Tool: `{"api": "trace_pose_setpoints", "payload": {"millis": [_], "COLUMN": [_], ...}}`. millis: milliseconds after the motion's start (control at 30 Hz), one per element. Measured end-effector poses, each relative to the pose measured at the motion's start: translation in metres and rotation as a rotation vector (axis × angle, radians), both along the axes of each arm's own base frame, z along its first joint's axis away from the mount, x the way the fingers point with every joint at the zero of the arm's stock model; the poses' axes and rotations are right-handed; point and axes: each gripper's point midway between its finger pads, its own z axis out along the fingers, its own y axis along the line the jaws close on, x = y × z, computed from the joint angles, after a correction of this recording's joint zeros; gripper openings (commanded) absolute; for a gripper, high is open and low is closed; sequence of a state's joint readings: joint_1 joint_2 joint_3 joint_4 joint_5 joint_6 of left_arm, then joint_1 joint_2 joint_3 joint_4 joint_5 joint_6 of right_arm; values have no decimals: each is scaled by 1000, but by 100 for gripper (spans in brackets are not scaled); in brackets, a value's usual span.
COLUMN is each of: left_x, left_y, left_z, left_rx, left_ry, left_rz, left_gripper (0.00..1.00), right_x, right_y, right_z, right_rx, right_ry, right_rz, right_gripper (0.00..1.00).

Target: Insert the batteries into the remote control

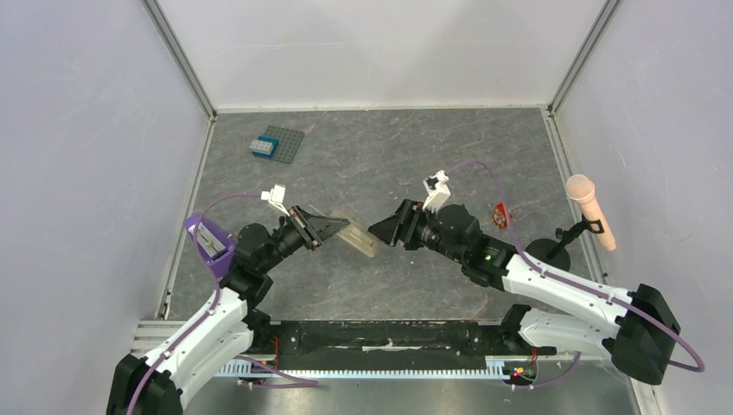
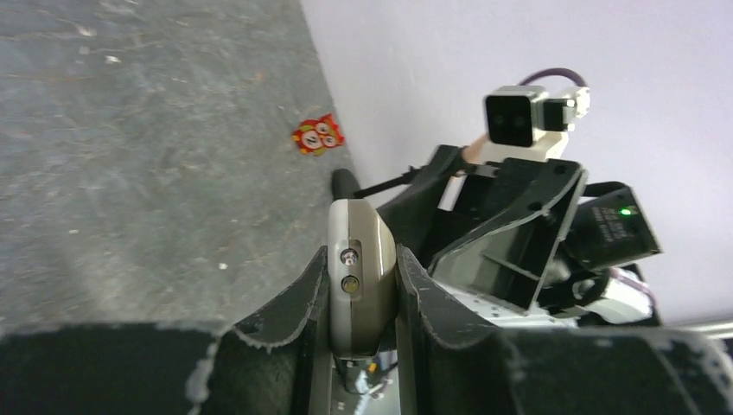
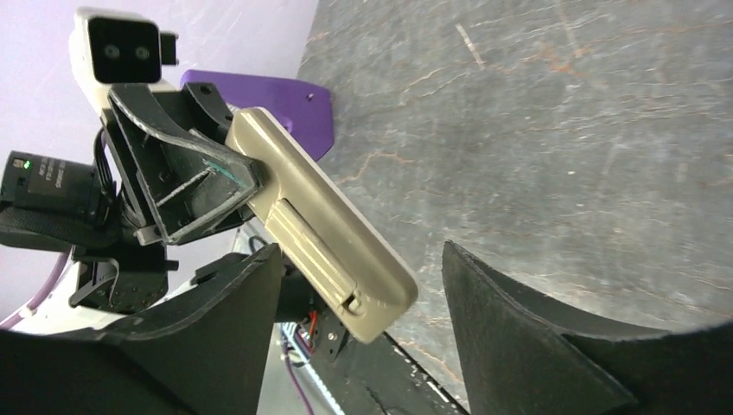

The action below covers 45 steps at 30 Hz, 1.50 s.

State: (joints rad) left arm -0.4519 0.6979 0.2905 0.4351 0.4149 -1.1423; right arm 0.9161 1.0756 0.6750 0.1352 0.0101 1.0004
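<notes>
My left gripper (image 1: 335, 228) is shut on the remote control (image 1: 360, 236), a slim pale handset held in the air above the table's middle. In the left wrist view the remote control (image 2: 361, 277) is pinched edge-on between both fingers of that gripper (image 2: 363, 251). My right gripper (image 1: 382, 232) faces it, open, with the remote's free end (image 3: 346, 259) between its spread fingers (image 3: 484, 320) and apart from them. The remote's back shows a closed ribbed cover with a small latch. The batteries are out of view.
A grey studded plate with a blue brick (image 1: 275, 144) lies at the back left. A small red-and-white object (image 1: 500, 215) lies right of centre, also in the left wrist view (image 2: 317, 136). A microphone on a stand (image 1: 591, 210) is at the right edge. A purple bin stands on the table beside the left arm.
</notes>
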Motion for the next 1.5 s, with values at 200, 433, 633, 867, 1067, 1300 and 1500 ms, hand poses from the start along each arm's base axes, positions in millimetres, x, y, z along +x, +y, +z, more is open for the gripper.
{"api": "trace_pose_setpoints", "payload": {"millis": [200,433,633,867,1067,1300,1500], "left_x": [8,14,18,16,17,15,14], "left_y": [9,9,8,4,5,4,3], "left_z": [-40,-63,-90,-131,-144,-147,-147], "left_rx": [93,152,192,272,323,357,365], "left_ry": [-29,-54,-17,47,33,8,-5], "left_rz": [66,74,99,106,120,106,99], "left_gripper": [2,2,2,2,2,2,2], "right_x": [1,-7,-8,-4,-1,-3,3], "right_y": [-16,-9,-3,4,15,25,37], "right_z": [-11,-33,-67,-88,-106,-135,-137], "right_rx": [-40,-58,-113,-107,-104,-146,-152], "right_ry": [-9,25,81,141,180,225,220], "right_rz": [-27,28,53,37,49,93,115], "right_gripper": [66,62,56,48,31,24,24]}}
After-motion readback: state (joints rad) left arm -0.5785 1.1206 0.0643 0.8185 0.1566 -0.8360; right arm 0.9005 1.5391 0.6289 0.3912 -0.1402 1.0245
